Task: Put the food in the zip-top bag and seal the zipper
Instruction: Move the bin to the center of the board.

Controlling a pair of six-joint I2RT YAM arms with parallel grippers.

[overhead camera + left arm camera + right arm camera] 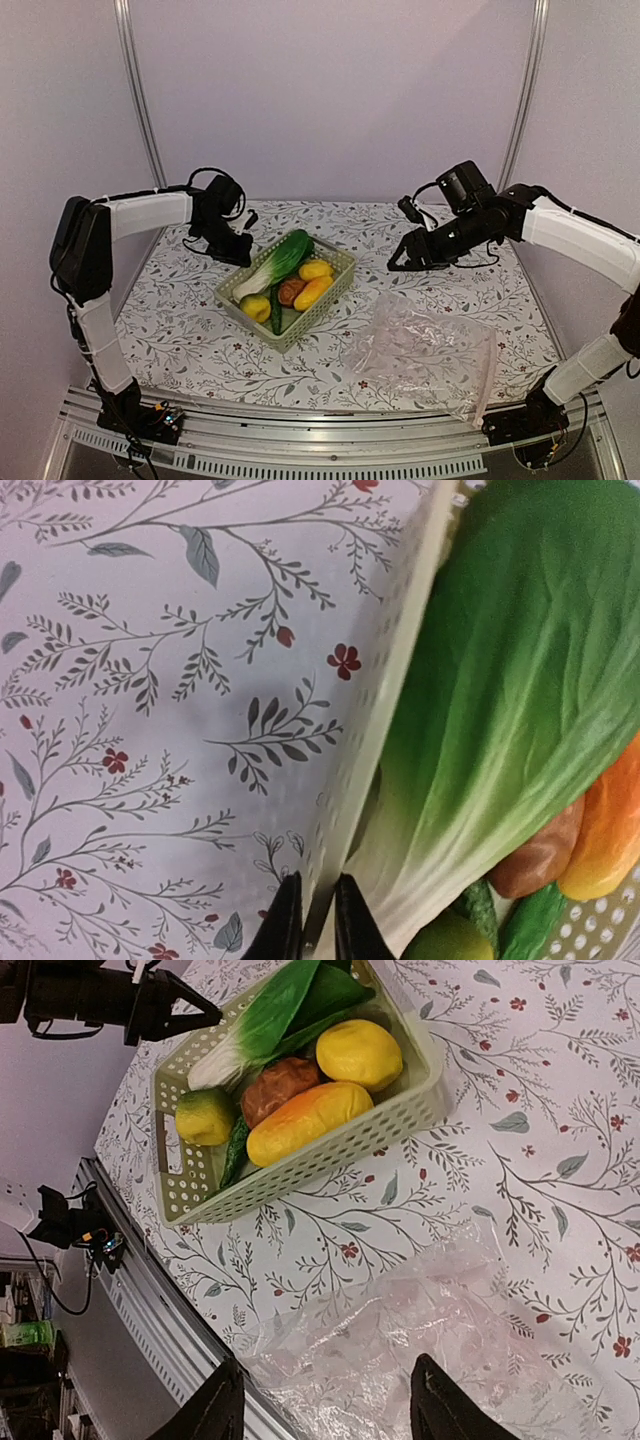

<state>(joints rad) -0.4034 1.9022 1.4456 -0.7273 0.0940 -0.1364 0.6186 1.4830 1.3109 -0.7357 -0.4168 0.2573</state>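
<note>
Toy food point(300, 285) piled in green basket point(325, 308); clear crinkly bag point(425, 355) flat beside it, pinkish zipper point(487, 385) along R edge.

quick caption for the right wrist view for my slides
Open right tool above the crinkly zip-top bag; toy food sits in the green basket beyond.

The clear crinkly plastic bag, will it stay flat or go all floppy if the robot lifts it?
Probably floppy: the clear crinkly plastic bag lies wrinkled and slack on the flowery tablecloth, so it would likely sag. It looks thin and see-through, so it is probably very light and may slide when pushed.
</note>
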